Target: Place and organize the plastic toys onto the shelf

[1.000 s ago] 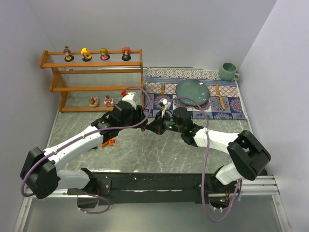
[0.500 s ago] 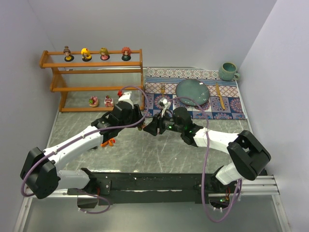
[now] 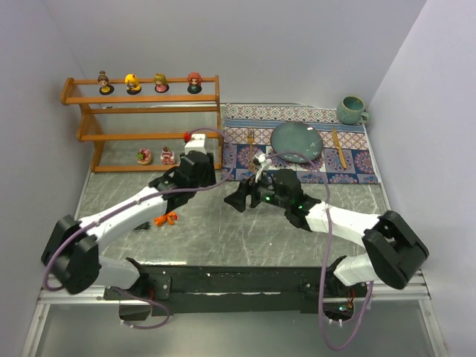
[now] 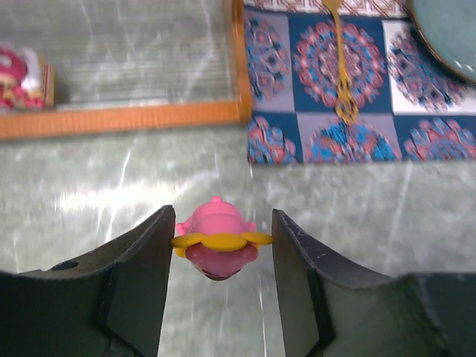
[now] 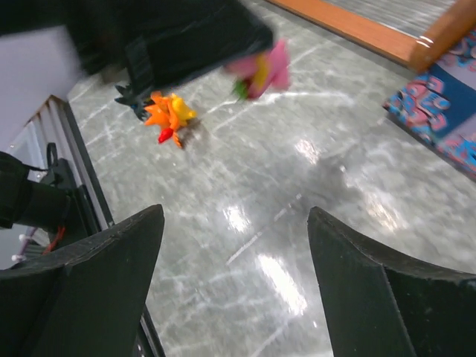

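A pink toy with a yellow band (image 4: 216, 242) hangs above the table, and my left gripper (image 4: 222, 245) is shut on it, both fingers against its sides. From above, that gripper (image 3: 210, 181) is just in front of the shelf (image 3: 149, 111), near its right end. In the right wrist view the pink toy (image 5: 262, 68) shows under the left arm. My right gripper (image 3: 236, 201) (image 5: 234, 253) stands open and empty over bare table to the right. Several dolls (image 3: 133, 83) stand on the top tier, and two pink toys (image 3: 144, 156) on the bottom tier. An orange toy (image 3: 168, 218) (image 5: 167, 115) lies beside a dark one (image 3: 141, 224).
A patterned placemat (image 3: 349, 160) lies at the back right with a teal plate (image 3: 297, 141), a fork (image 4: 342, 67) and a knife (image 3: 338, 147) on it. A teal mug (image 3: 351, 110) stands in the far right corner. The shelf's bottom rail (image 4: 126, 119) runs ahead of the left gripper.
My right gripper has opened, let go of the pink toy and drawn back to the right. My left arm has swung the toy left and back toward the shelf.
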### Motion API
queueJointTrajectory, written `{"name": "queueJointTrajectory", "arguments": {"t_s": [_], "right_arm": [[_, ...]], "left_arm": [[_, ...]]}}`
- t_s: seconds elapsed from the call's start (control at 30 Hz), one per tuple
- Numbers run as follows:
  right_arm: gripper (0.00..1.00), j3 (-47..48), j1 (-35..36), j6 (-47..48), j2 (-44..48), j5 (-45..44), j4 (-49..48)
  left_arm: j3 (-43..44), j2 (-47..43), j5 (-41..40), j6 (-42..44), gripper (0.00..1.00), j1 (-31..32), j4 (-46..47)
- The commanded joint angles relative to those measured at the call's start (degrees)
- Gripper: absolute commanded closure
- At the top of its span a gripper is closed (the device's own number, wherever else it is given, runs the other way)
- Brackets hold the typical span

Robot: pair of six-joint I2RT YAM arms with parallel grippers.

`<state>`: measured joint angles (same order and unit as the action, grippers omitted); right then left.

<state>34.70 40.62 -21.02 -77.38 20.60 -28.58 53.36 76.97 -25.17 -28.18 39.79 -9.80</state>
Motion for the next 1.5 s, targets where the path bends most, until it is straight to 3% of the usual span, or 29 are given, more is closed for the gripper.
{"name": "queueJointTrajectory", "arguments": {"t_s": [0.0, 0.5, 1.47], "right_arm": [[0.13, -2.8, 0.1, 2.6, 6.9, -4.4, 2.7], [0.05, -8.1, -1.3, 6.4, 20.9, -10.7, 14.9], [0.04, -9.9, -3.5, 6.1, 20.8, -9.9, 15.7]], "left_arm": [[4.7, 5.4, -0.4, 5.1, 0.97, -3.0, 8.2], [9.3, 20.2, 8.2, 5.5, 0.94, -11.3, 20.4], [16.0, 30.3, 7.7, 5.9, 0.81, -13.1, 21.2]]}}
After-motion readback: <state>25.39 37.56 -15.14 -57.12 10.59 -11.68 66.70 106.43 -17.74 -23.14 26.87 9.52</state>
